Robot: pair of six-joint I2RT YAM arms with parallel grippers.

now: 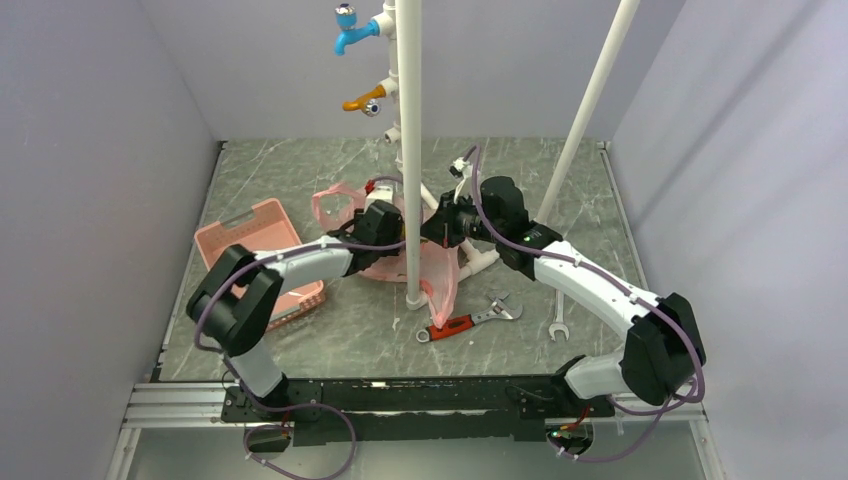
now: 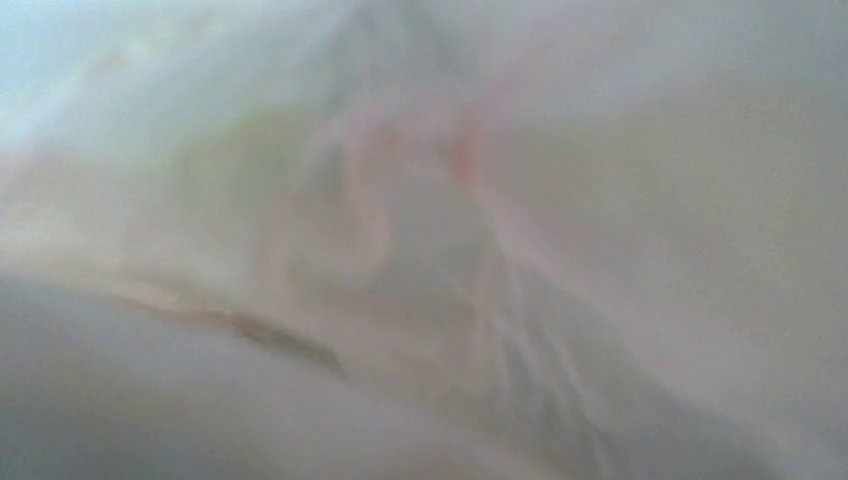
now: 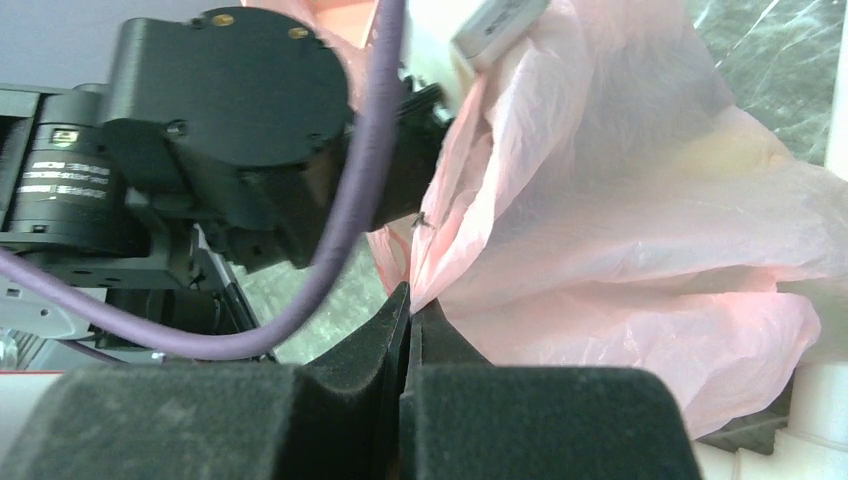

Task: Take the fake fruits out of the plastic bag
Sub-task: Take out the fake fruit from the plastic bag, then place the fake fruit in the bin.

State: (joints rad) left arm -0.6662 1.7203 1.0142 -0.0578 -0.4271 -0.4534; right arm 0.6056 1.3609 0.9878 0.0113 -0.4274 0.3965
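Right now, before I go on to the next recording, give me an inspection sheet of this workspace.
Surface: grey marbled table.
Job's things: plastic bag draped at the pipe's foot. A yellowish patch showing through it is likely a fake fruit. None seen outside the bag.
Clutter: pink basket, red-handled wrench, silver spanner.
Grippers: right tool shut on the bag's edge. Left tool buried in the bag, jaws hidden, its camera blurred.
Cables: purple cables run along both arms.
Surroundings: white pipe frame with blue tap and orange tap; plain walls.
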